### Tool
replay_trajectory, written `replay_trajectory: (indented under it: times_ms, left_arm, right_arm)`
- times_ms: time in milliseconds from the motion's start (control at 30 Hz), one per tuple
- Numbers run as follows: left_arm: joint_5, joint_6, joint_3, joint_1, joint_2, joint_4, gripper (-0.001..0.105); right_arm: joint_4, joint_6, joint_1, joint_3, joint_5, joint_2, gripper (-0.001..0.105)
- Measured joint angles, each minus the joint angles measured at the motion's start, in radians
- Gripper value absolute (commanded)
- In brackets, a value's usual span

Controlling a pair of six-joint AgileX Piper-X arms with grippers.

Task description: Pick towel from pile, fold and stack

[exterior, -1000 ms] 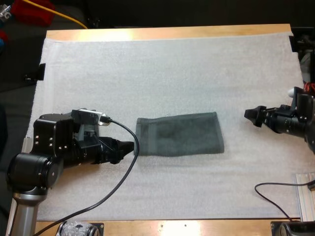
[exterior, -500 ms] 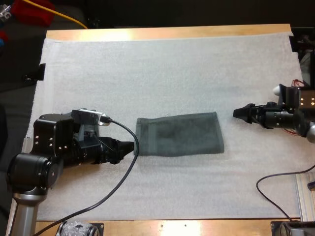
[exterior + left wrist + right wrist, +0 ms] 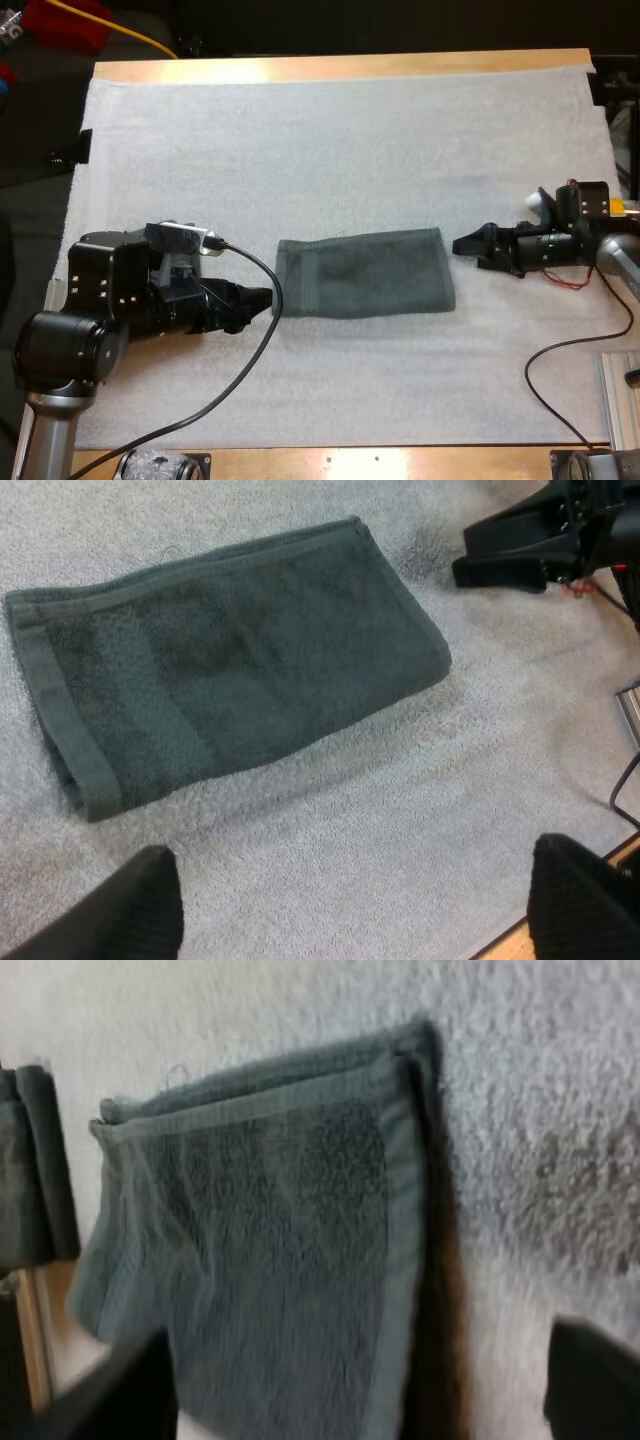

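High view: a folded towel [image 3: 365, 272] lies flat at the middle of the mat [image 3: 300, 130] — long axis left–right, one short end toward each arm. The left gripper [image 3: 262, 298] sits just beside its left end, the right gripper [image 3: 465, 243] near its right end (not touching).

Left wrist view: the fingers stand wide apart, empty.

Right wrist view: the fingers are likewise apart, gripping nothing, at the towel's hemmed end.

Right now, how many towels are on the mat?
1: a folded towel lies on the mat between the left gripper and the right gripper, touching neither. Its layers look like one towel's folds.
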State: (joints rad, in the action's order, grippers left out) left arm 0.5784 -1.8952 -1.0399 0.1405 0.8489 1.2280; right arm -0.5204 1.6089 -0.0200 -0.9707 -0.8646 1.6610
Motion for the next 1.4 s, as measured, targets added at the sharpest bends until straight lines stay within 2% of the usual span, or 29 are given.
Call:
replay_trajectory:
  times_ms: [267,733,1067,1400]
  left_arm:
    - [0.000,0.000,0.000,0.000,0.000,0.000,0.069]
    - [0.000,0.000,0.000,0.000,0.000,-0.001,0.069]
    - [0.000,0.000,0.000,0.000,0.000,-0.001,0.069]
    - [0.023,0.000,0.000,0.000,0.000,-0.001,0.069]
  right_arm:
    - [-0.023,-0.004,-0.033,0.000,-0.003,0.046,0.073]
    - [-0.019,-0.102,-0.050,-0.007,-0.007,0.078,0.073]
    - [0.000,-0.167,-0.153,-0.021,0.079,0.075,0.073]
    - [0.049,-0.258,-0.229,-0.024,0.082,0.082,0.073]
